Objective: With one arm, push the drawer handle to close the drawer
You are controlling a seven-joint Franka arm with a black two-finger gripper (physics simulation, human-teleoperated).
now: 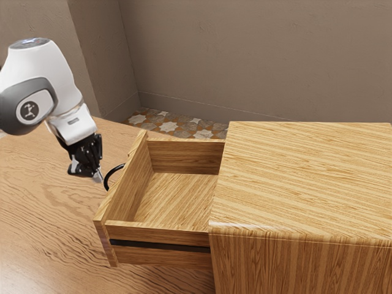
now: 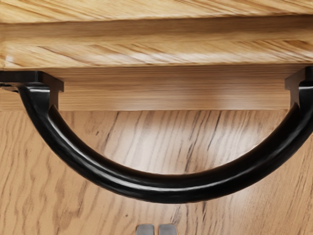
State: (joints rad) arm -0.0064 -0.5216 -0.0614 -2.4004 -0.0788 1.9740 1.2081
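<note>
The handle [image 2: 168, 190], a glossy black bow, is curving out from the outer face of the drawer [image 1: 131, 190]. In the wrist view its two ends are meeting the wooden front at square black mounts, and its middle is arching over the bench [image 1: 43, 177]. The drawer itself is standing well open, sticking out of the cabinet [image 1: 300, 177] toward the exterior view's left and showing its striped wooden bottom.

Just beside the outermost part of the handle, on the side away from the drawer, the gripper [image 1: 98, 176] is pointing downward at a slant. It is holding itself closed: in the wrist view the grey fingertips [image 2: 167, 229] are sitting side by side with only a sliver between them, gripping nothing. In that view they are lying just off the black curve, apart from it.

Above, the white arm [image 1: 40, 79] is coming in from the exterior view's left, with a dark grey ring wrapping one joint. Along the drawer's near side a dark rail [image 1: 160, 245] is running into the cabinet, whose pale, striped top is filling much of the exterior view's right. Farther back, a patterned tile floor [image 1: 168, 125] is showing beyond the bench, and a plain brownish wall [image 1: 257, 61] is rising behind everything.
</note>
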